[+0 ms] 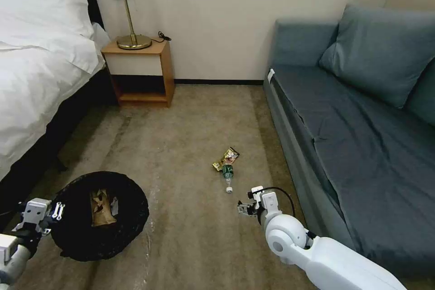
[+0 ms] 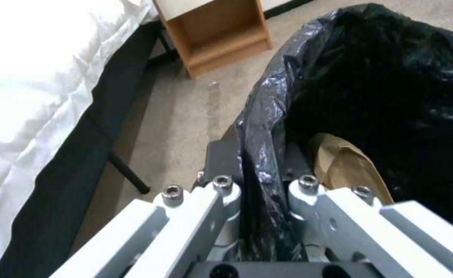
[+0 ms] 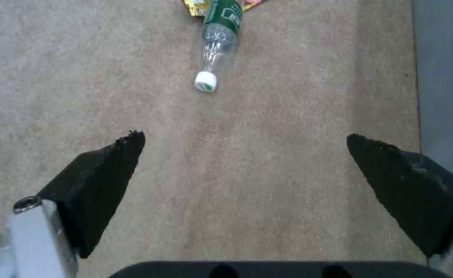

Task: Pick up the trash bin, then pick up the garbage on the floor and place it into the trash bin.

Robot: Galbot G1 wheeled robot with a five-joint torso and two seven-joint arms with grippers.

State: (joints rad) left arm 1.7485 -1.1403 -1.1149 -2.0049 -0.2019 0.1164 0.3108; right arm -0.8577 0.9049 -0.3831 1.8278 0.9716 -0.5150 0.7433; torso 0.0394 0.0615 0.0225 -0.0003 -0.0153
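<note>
**Bin held at its rim, right gripper spread over the carpet**

Head view: the left gripper [image 1: 53, 212] clamps the near-left rim of the trash bin [image 1: 100, 215], which holds a crumpled brown paper bag [image 1: 101, 208]. The right gripper [image 1: 246, 207] reaches forward, low over the carpet [image 1: 181, 145], just short of the bottle [image 1: 228, 176] and gold wrapper [image 1: 226, 157] beside the sofa [image 1: 353, 136].

Left wrist view: the fingers [image 2: 221, 154] pinch the black liner at the rim; the bin's white wall is hidden.

Right wrist view: both pads [image 3: 103, 177] stand wide apart, empty; the bottle's cap points toward them, the wrapper cut off at the edge.
</note>
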